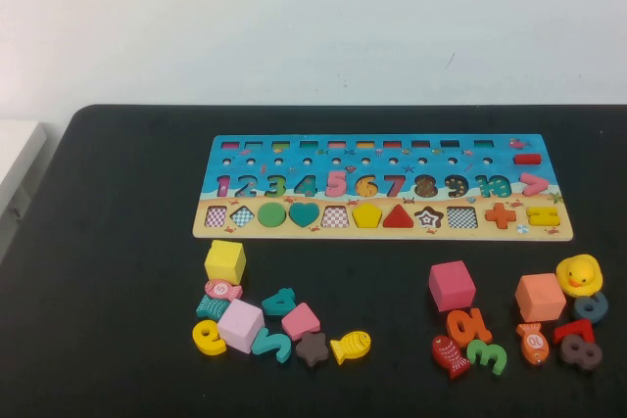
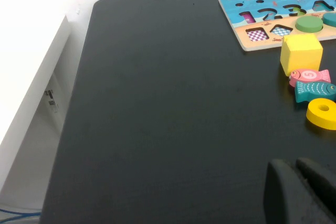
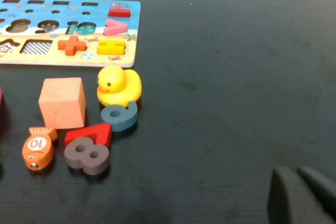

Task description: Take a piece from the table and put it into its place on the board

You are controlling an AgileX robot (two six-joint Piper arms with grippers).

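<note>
On the black table (image 1: 118,242), toward 12 o'clock from its middle, lies the long sea-blue board (image 1: 225,149). The yellow pentagon (image 1: 367,214) sits flush in its slot in the board's row of shapes, with a red triangle (image 1: 398,216) at its 3 o'clock and an empty chequered slot at its 9 o'clock. Judging by that, the placing step looks finished for this piece.

Neither arm appears in the high view. The left gripper (image 2: 296,167) hangs high over bare table well off the board's left end, fingers pressed together and grasping nothing. The right gripper (image 3: 298,174) hangs over bare table off the right end, fingers likewise clenched on nothing.

Loose pieces lie in two clusters at 6 o'clock from the board. The left cluster includes a yellow cube (image 1: 225,261) and a brown star (image 1: 312,348); the right includes a yellow duck (image 1: 579,273).

If more pieces are to follow, the star slot (image 1: 428,216) is empty. A next pick would call for opening the fingers and dropping between crowded neighbours, which touch or overlap and could be nudged
</note>
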